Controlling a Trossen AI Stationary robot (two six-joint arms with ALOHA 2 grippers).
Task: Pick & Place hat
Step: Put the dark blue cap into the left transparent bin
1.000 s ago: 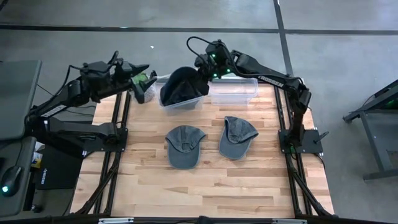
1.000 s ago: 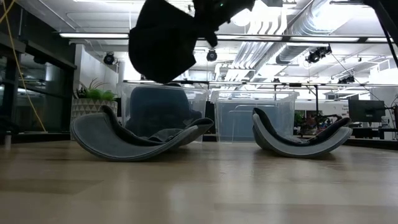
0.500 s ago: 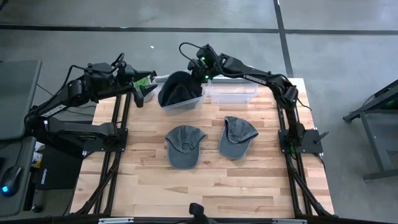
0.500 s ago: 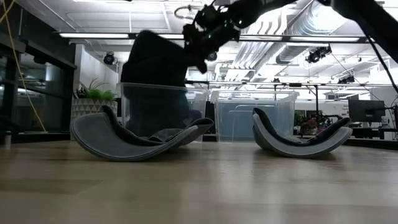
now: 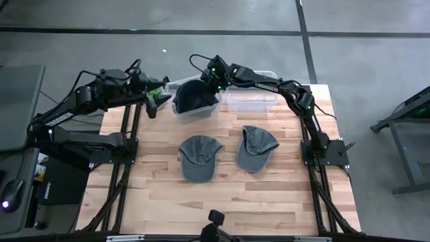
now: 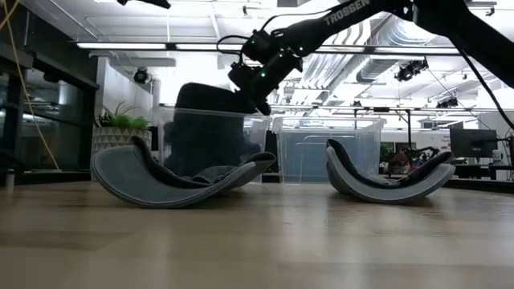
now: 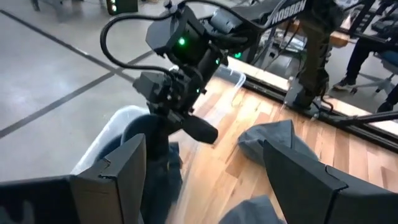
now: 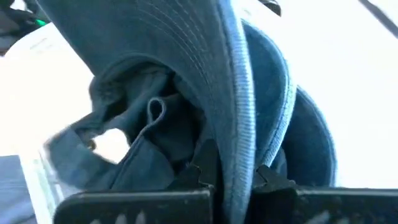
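Lowered since a second ago, the dark cap now sits in the far-left bin, right gripper clamping it; left gripper gapes wide beside.

Bright overhead light, perhaps overexposed

Workshop setting around a wooden table.
Grey concrete floor crossed by dark seams; ceiling ducts and strip lights overhead (a potted plant stands behind).

Right gripper is at the rim of the bin, hat filling it.
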